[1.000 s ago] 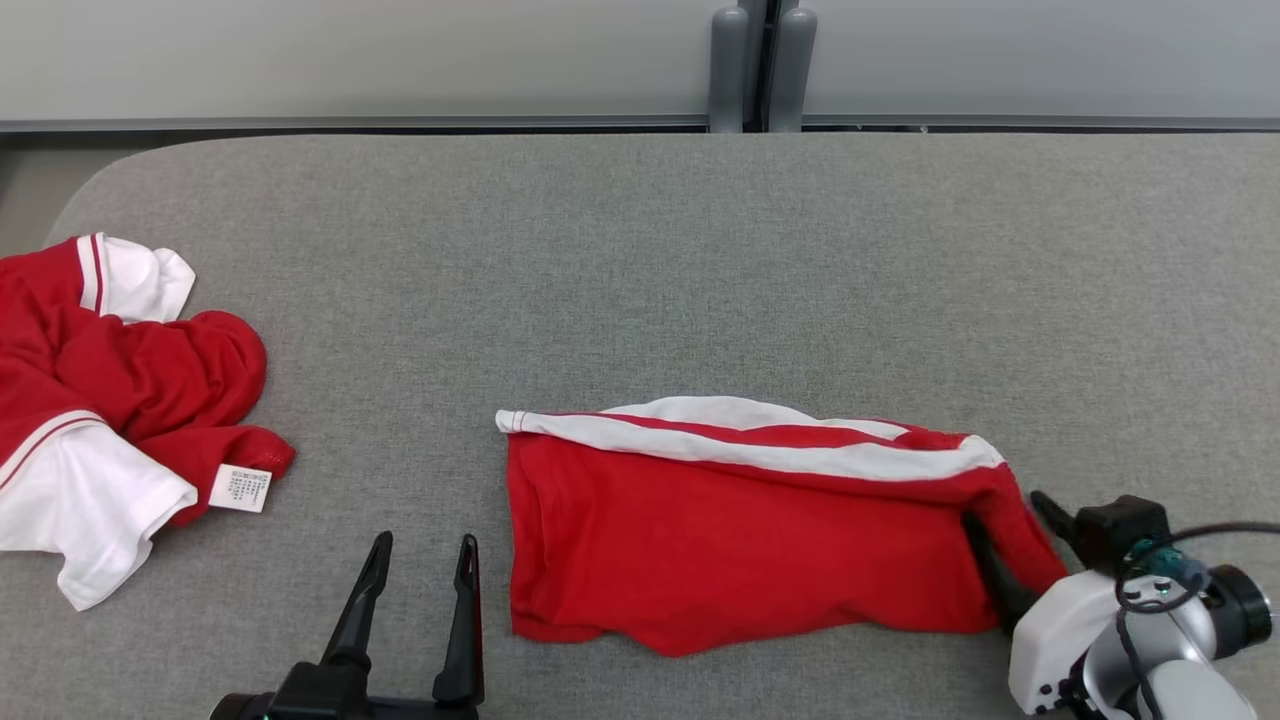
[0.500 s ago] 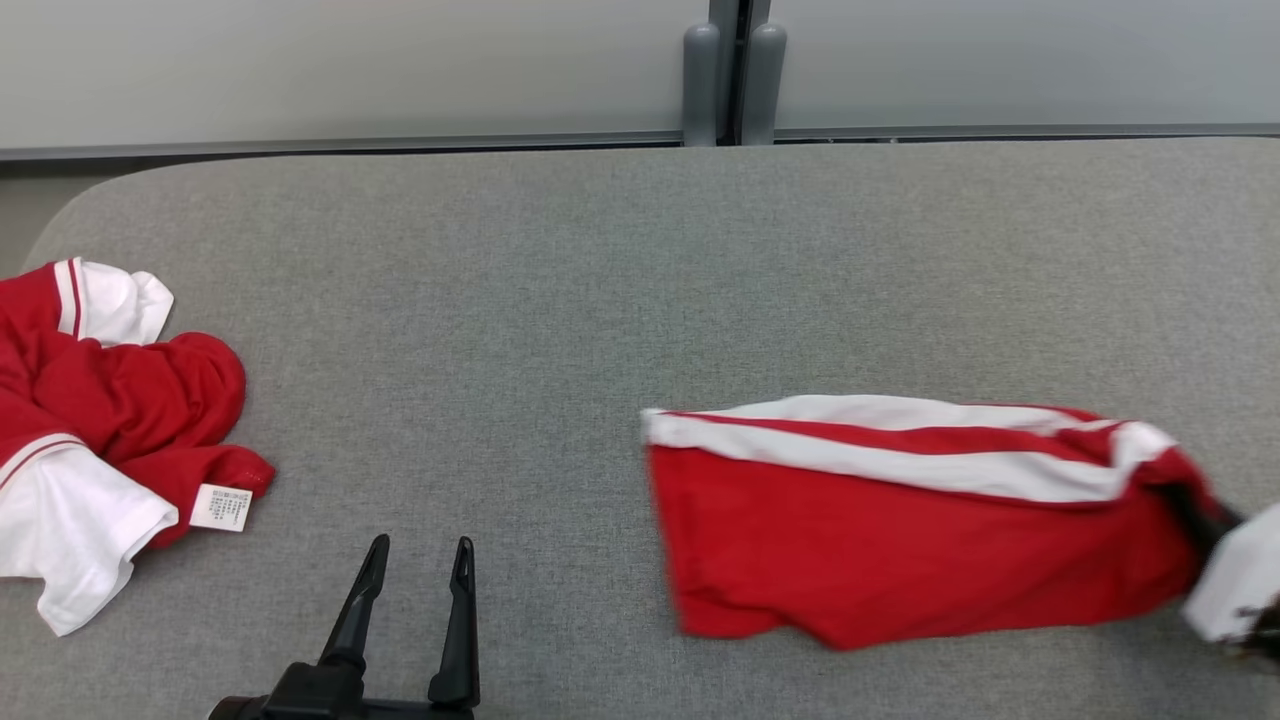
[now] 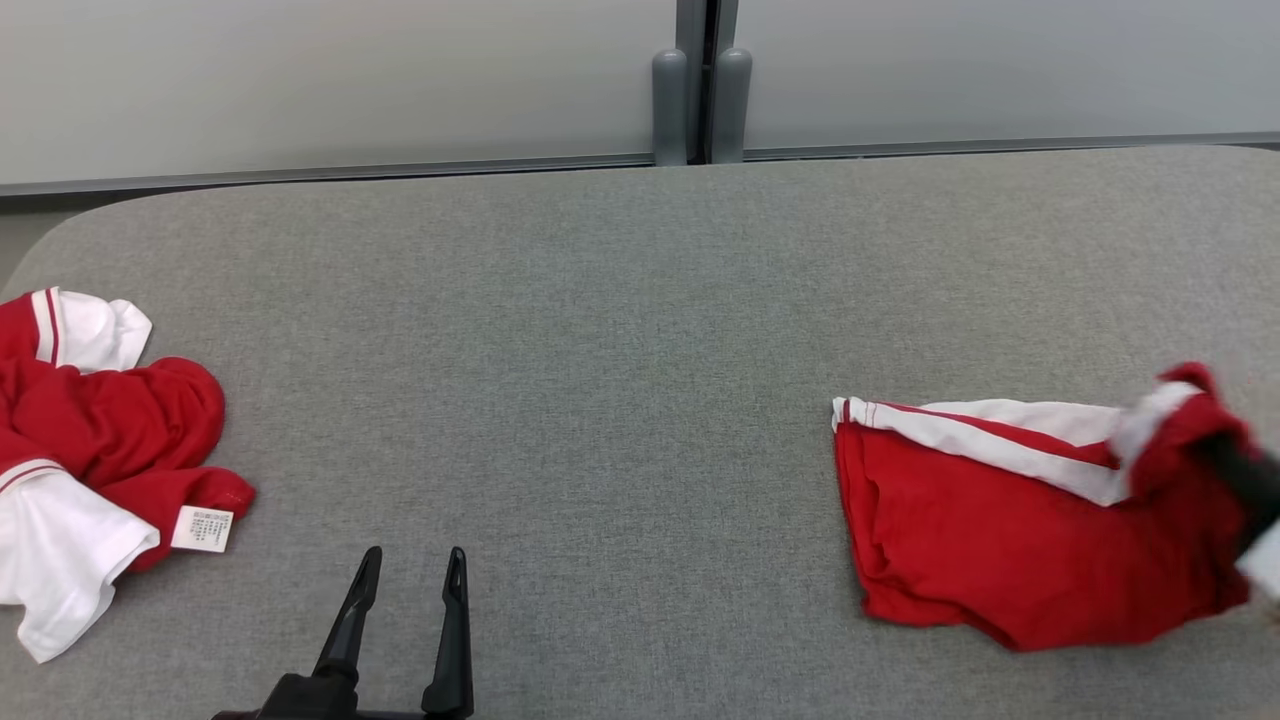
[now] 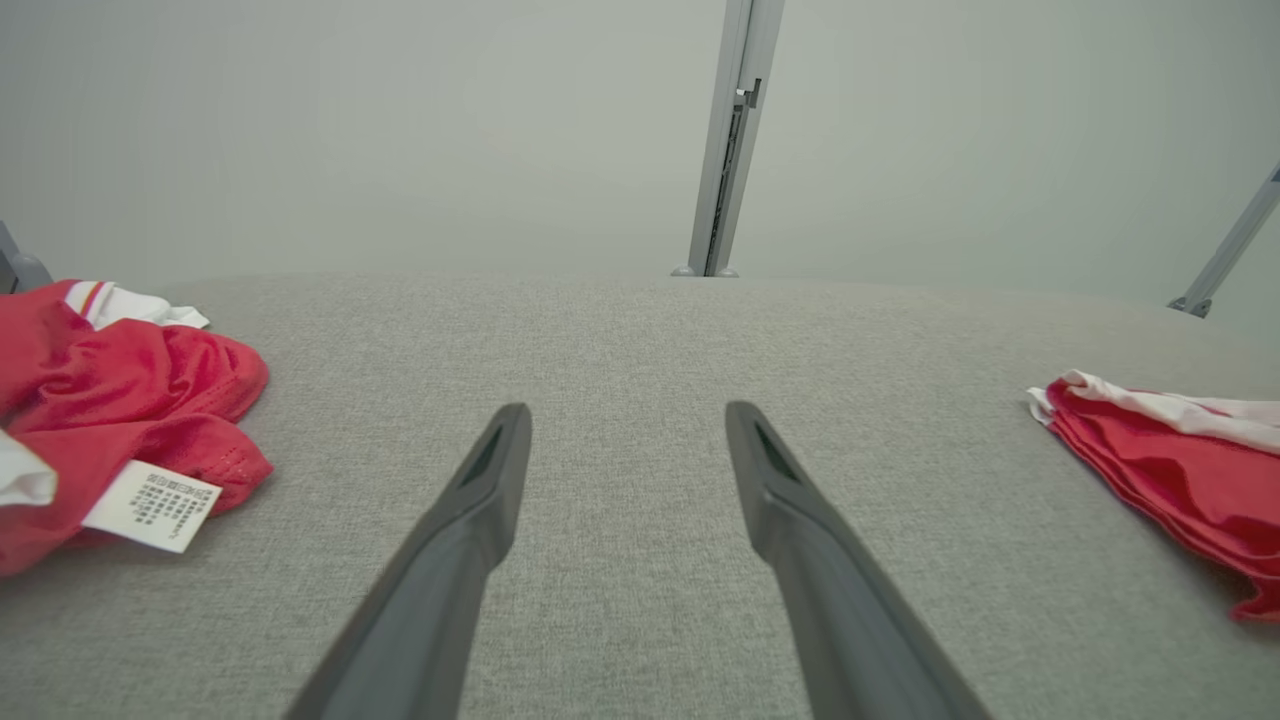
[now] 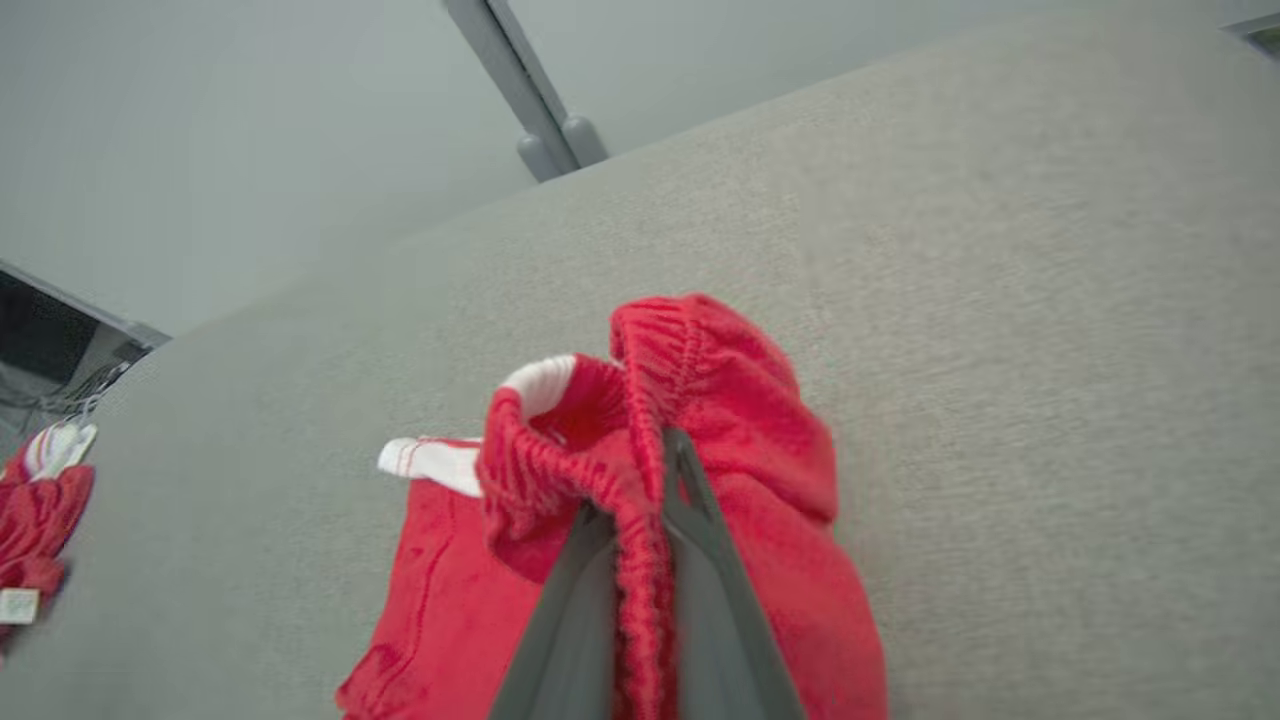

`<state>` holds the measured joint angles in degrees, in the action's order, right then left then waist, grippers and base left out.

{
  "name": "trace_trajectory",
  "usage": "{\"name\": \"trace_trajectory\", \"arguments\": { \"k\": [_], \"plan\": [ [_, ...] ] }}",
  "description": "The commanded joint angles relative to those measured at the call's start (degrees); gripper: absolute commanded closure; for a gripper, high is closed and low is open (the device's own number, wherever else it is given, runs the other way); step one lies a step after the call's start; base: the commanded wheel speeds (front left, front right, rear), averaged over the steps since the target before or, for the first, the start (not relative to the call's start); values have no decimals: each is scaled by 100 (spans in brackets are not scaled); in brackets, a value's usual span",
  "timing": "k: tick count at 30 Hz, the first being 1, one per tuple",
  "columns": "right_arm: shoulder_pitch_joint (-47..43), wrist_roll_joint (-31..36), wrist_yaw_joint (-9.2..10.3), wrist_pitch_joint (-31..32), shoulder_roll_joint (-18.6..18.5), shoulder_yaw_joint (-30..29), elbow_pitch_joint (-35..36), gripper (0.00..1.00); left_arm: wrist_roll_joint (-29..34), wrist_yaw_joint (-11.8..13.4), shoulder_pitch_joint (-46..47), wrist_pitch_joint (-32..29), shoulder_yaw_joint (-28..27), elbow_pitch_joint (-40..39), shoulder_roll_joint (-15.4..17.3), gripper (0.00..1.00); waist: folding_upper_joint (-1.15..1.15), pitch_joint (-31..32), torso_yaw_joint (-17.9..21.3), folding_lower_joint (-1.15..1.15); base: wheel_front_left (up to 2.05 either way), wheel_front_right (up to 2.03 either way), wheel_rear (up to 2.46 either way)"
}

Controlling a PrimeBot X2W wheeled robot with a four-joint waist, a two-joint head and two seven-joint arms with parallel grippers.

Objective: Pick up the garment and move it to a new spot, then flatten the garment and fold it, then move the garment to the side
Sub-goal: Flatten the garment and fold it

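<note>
At the right edge of the bench (image 3: 600,350), the garment (image 3: 1010,540), a red piece with a white side stripe (image 3: 1000,440), lies folded into a compact rectangle. Its left end rests flat on the grey cloth surface. Its right end is gathered and raised where the right hand (image 5: 635,480) grips it. In the right wrist view the two dark fingers are pressed together on the ribbed elastic waistband (image 5: 650,340), which bunches over and around their tips. The left hand (image 3: 413,556) sits low at the near left of centre with its fingers spread apart and nothing between them, well apart from the garment. A second garment (image 3: 110,440) of the same colours lies crumpled at the far left edge with its white label (image 3: 201,528) showing. Neither hand touches it.

Step in hand, as judged from the layout: the fold appears incomplete, and the garment is in the folding stage, its waistband end lifted to be folded over the rest.

Next move: the raised end needs carrying left and laying down over the rest of the garment so that the layers settle squarely. The right hand's fingers then need to part and draw back along their own line. A sideways pull could catch the elastic and drag the fold open.
</note>
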<state>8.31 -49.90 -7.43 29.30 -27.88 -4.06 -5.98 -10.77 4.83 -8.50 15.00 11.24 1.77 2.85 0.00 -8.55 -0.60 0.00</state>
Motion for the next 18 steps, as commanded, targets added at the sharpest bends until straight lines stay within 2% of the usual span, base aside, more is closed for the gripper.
{"name": "trace_trajectory", "arguments": {
  "k": [1,5,6,7,10,13,18],
  "plan": [
    [-122,-59,-10,259,340,170,630,100,-55,69,-43,25,3,-31,15,0,0,-27,53,0,0,0,0],
    [-124,365,-10,497,1110,668,1299,100,-31,53,7,25,72,16,16,0,0,-73,94,0,0,0,0],
    [-78,487,-10,499,1365,784,1303,100,-29,61,31,25,82,19,18,0,0,-81,100,0,0,0,0],
    [-78,487,-10,499,1365,784,1303,100,-29,61,31,25,82,19,18,0,0,-81,100,0,0,0,0],
    [100,1006,-9,348,1811,1053,1050,100,-13,50,109,25,125,49,16,0,0,-101,53,0,0,0,0],
    [245,1534,-10,114,2091,1281,651,100,20,-3,154,25,142,112,20,0,0,-85,-58,0,0,0,0],
    [425,2066,-10,-211,2229,1521,148,100,-33,28,154,25,105,166,16,0,0,-55,-222,0,0,0,0]
  ]
}}
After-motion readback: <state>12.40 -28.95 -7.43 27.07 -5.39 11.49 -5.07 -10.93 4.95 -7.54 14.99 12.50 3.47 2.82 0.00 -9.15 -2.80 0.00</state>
